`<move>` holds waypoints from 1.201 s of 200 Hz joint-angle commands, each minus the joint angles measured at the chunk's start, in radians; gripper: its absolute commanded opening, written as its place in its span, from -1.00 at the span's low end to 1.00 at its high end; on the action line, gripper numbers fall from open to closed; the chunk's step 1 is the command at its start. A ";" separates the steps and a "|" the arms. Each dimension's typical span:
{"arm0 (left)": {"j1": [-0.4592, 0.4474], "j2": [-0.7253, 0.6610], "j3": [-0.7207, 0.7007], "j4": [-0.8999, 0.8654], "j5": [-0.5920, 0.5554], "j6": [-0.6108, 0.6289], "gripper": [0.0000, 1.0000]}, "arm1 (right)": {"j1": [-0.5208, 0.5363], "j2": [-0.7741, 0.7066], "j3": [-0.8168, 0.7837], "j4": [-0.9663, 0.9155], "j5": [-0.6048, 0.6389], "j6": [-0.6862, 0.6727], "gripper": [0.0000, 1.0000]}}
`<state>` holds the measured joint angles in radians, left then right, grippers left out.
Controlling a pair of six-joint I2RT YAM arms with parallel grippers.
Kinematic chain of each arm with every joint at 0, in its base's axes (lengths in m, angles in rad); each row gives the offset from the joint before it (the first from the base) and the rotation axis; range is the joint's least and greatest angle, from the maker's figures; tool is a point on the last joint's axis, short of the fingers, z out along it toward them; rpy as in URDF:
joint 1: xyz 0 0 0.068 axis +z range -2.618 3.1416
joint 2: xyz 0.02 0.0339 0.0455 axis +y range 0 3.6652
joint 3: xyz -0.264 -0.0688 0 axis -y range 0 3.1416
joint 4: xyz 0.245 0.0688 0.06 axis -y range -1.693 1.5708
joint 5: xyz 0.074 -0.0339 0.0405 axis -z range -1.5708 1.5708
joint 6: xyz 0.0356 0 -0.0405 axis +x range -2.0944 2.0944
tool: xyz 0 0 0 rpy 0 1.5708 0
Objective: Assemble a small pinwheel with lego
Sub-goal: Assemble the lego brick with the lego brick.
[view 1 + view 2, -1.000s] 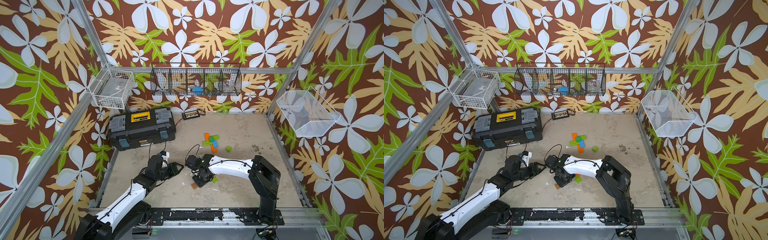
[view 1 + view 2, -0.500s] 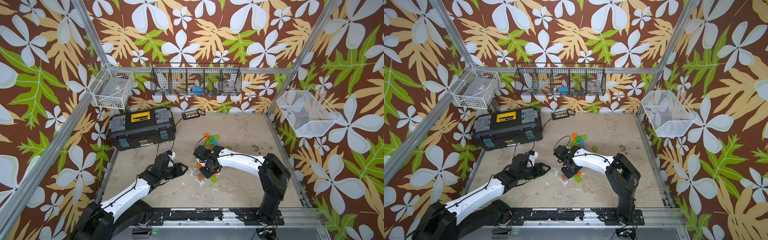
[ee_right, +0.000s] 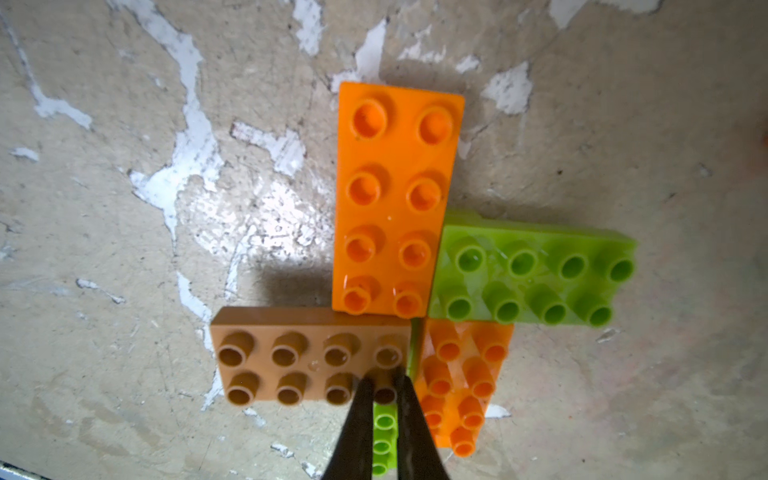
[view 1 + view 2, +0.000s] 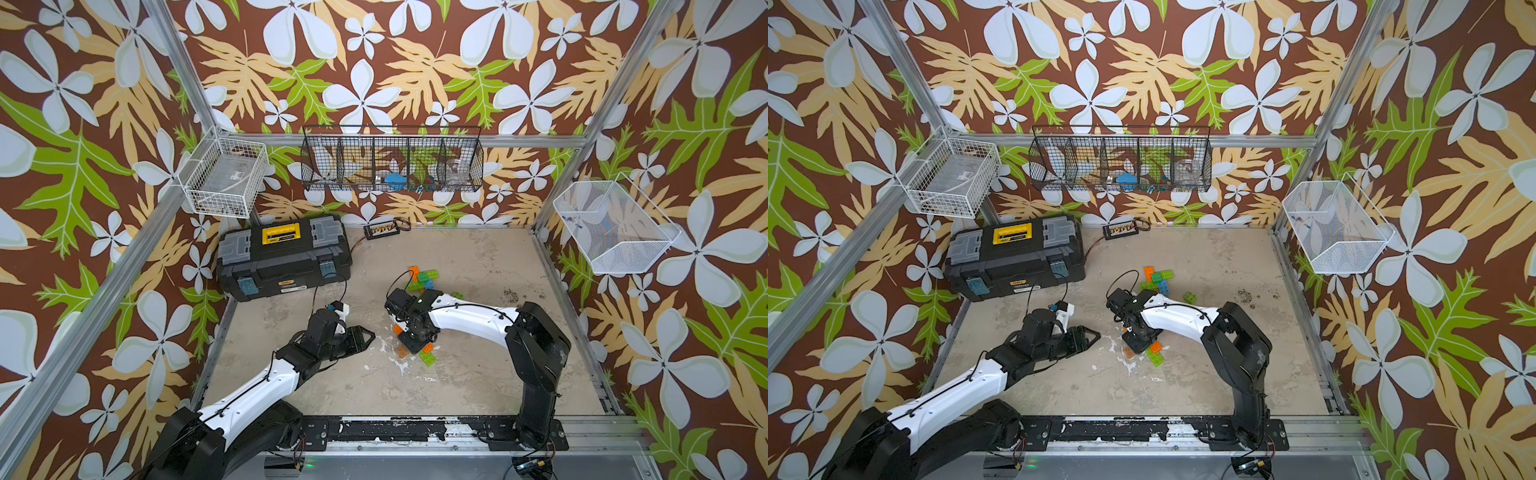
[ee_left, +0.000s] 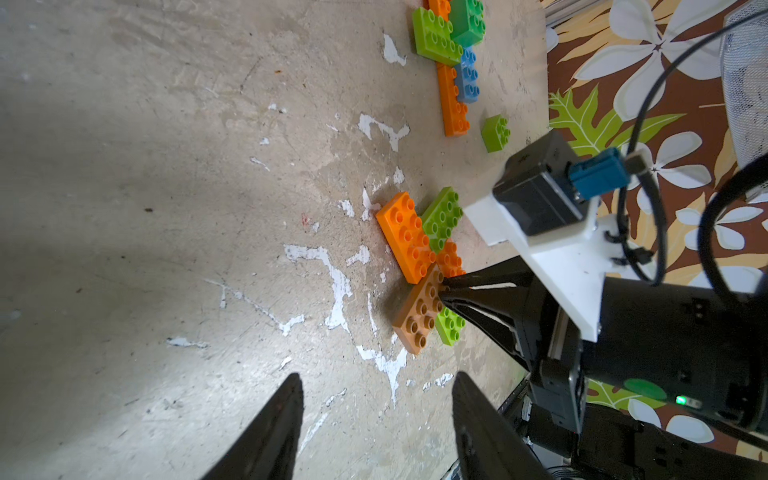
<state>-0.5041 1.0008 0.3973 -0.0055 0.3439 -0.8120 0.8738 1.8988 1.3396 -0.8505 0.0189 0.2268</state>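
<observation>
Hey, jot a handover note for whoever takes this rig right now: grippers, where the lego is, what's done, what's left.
Right gripper: shut, tips down on the inner end of the brown brick; whether it pinches a stud is unclear.
Left gripper: open, empty, apart from the bricks.
Done: pinwheel near the front centre of the table has four blades: orange brick, lime green brick, second orange brick, brown brick; a lime piece shows underneath.
An already assembled pinwheel and a small green square lie farther back.
Left: probably seat the brown blade, release, check.
</observation>
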 commanded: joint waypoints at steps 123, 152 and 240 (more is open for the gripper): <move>-0.001 -0.005 -0.004 -0.005 -0.002 0.010 0.18 | -0.003 0.025 0.051 -0.004 0.029 -0.022 -0.78; -0.001 -0.001 -0.002 -0.005 0.001 0.011 0.17 | -0.004 0.041 0.051 0.001 0.046 -0.018 -0.78; -0.001 0.001 -0.005 -0.005 0.000 0.012 0.18 | -0.009 0.110 0.055 0.014 0.055 -0.020 -0.79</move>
<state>-0.5041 1.0004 0.3920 -0.0109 0.3443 -0.8093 0.8696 1.9762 1.4132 -0.8783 0.0566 0.2058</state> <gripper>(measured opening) 0.587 0.102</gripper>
